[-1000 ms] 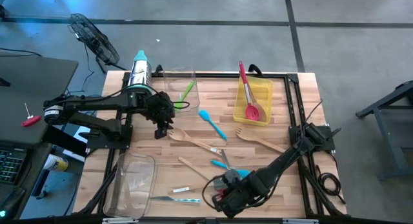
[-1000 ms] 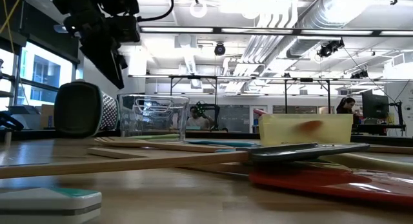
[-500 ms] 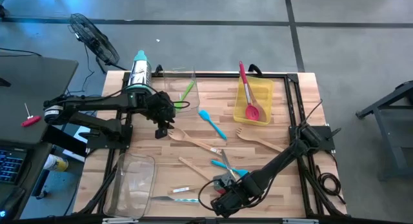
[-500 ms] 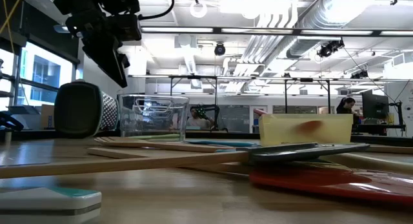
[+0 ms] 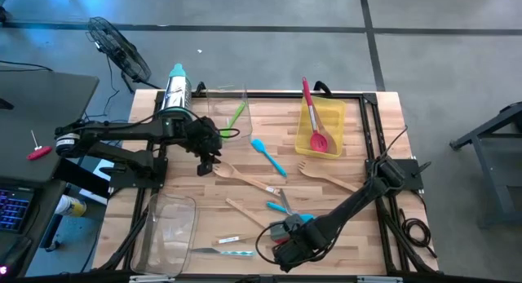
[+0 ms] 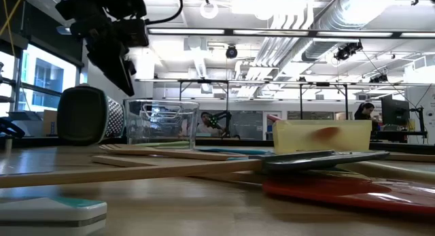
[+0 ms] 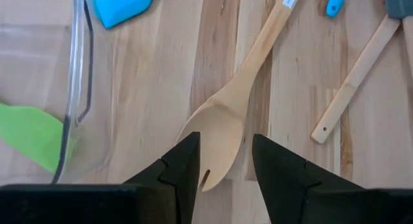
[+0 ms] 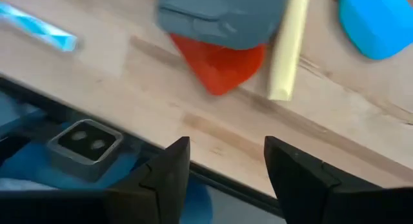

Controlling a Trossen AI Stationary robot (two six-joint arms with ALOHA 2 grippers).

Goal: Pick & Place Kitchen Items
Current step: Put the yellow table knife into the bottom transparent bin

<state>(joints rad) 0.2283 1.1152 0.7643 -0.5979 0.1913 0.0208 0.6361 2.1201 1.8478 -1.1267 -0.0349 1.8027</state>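
Note:
Kitchen items lie scattered on the wooden table (image 5: pixel 359 144). My left gripper (image 5: pixel 205 164) hangs open above the bowl of a pale wooden slotted spoon (image 7: pixel 222 130), one finger on either side of it and clear of it; in the low view my left gripper (image 6: pixel 124 79) stands well above the tabletop. My right gripper (image 8: pixel 222 179) is open near the table's front edge, over bare wood, just short of a red spatula (image 8: pixel 218 68), a grey spatula (image 8: pixel 216 17), a pale handle (image 8: pixel 287 50) and a blue spatula (image 8: pixel 381 24).
A yellow bin (image 5: pixel 330 120) at the far right holds a red spatula (image 5: pixel 313 120). A clear bin (image 5: pixel 220 99) with a green spatula (image 5: pixel 236 114) stands beside the grater (image 5: pixel 175 91). Another clear bin (image 5: pixel 167 226) sits at the near left, knives (image 5: pixel 224 245) beside it. A wooden fork (image 5: pixel 326 177) lies mid-right.
My right arm has shifted a little along the table's near edge and come back. My left arm has kept still over the wooden spoon.

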